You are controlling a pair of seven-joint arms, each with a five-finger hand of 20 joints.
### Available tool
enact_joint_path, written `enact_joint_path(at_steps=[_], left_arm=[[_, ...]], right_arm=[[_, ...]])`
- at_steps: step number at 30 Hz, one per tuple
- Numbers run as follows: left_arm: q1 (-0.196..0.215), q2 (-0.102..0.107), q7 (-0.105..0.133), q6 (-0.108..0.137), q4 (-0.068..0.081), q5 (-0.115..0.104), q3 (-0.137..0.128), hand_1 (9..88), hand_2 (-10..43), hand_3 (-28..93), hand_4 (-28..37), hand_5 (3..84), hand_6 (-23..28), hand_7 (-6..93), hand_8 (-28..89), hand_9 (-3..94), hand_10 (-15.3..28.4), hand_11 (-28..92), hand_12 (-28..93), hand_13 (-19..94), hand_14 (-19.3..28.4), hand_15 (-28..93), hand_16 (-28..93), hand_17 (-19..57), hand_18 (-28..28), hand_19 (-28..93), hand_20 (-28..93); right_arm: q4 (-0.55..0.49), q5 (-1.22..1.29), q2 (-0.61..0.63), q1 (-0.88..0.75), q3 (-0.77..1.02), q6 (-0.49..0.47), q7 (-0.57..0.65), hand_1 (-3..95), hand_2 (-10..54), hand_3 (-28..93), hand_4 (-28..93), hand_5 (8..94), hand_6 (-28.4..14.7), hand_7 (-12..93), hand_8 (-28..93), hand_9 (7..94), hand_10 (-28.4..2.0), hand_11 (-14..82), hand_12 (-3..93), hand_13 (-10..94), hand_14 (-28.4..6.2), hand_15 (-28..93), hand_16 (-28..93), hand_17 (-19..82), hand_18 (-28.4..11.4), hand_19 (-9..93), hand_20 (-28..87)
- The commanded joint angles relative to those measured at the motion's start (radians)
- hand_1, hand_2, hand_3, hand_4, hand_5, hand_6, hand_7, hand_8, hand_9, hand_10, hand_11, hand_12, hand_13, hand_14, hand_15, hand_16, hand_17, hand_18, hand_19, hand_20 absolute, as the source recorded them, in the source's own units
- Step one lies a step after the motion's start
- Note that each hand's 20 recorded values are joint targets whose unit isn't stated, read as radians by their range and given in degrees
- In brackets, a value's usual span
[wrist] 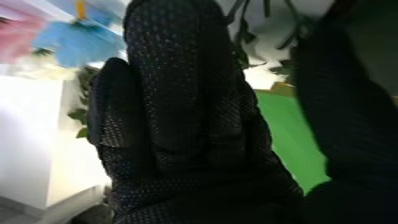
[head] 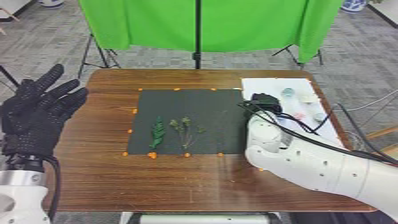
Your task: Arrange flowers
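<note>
In my right hand [head: 265, 102], the fingers [wrist: 182, 75] are straight and released, with the thumb [wrist: 351, 100] standing apart from them. Leafy stems [wrist: 244, 37] show in the gap between fingers and thumb; I can't tell whether they touch either. Just beside the fingers, on the side away from the thumb, I have a blue flower [wrist: 75, 42], a pink flower [wrist: 19, 37] and a cream flower [wrist: 44, 67], with green leaves [wrist: 82, 112] close by. The hand is over the seam where the black mat [head: 213, 105] meets the white sheet [head: 262, 85] on the desk [head: 178, 185]. Left of those fingers, on the mat, lie brownish sprigs [head: 185, 131], then a green leafy sprig [head: 158, 132]. Well apart, past the mat, my left hand [head: 35, 117] has its fingers loosely spread. Farthest ahead of the fingers hangs green cloth [head: 258, 25].
</note>
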Motion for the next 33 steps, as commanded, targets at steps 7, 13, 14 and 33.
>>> enact_joint_path(at_steps=[7,13,14,33], left_arm=[[0.011,-0.006,-0.016,-0.006,0.005,-0.001,0.000,17.1,9.3,75,-28.3,32.8,8.2,14.2,-10,30.4,19.5,25,11,23,26.4,45,-8,-8.1,25.5,60,5],[0.018,-0.006,-0.019,-0.002,0.001,0.001,-0.007,17.0,9.2,75,-28.3,32.9,8.2,14.2,-10,30.4,19.5,25,11,23,26.4,45,-8,-8.1,25.5,60,5],[0.018,-0.004,-0.017,0.000,0.001,0.001,-0.007,17.0,9.2,75,-28.3,32.9,8.2,14.2,-10,30.4,19.5,25,11,23,26.4,45,-8,-8.1,25.4,60,5],[0.076,-0.002,-0.009,0.035,-0.036,0.005,-0.054,17.5,9.2,76,-28.3,33.0,8.3,14.3,-10,30.4,19.5,25,11,23,26.3,45,-8,-8.1,25.3,60,5]], right_arm=[[0.013,-0.046,0.019,-0.048,-0.023,0.110,-0.036,56.0,-9.5,67,-28,87.1,0.8,18,4,93.7,-6.7,23.9,23.3,89,-4.6,50,19,53,-18.7,93,17],[-0.018,-0.091,0.050,-0.026,0.009,0.181,-0.030,56.2,-9.5,69,-28,87.8,-0.1,19,6,93.7,-7.1,28.4,21.2,90,-4.2,51,20,52,-18.7,93,25],[-0.022,-0.100,0.055,-0.015,0.005,0.195,-0.029,56.2,-9.5,69,-28,87.9,-0.2,19,7,93.7,-7.2,29.0,20.8,91,-4.3,51,20,52,-18.7,93,26],[-0.290,-0.116,0.063,-0.109,0.139,0.108,-0.083,56.0,-9.5,72,-28,88.9,-1.3,18,8,93.7,-7.5,31.5,20.2,92,-4.5,53,20,54,-18.9,93,32]])
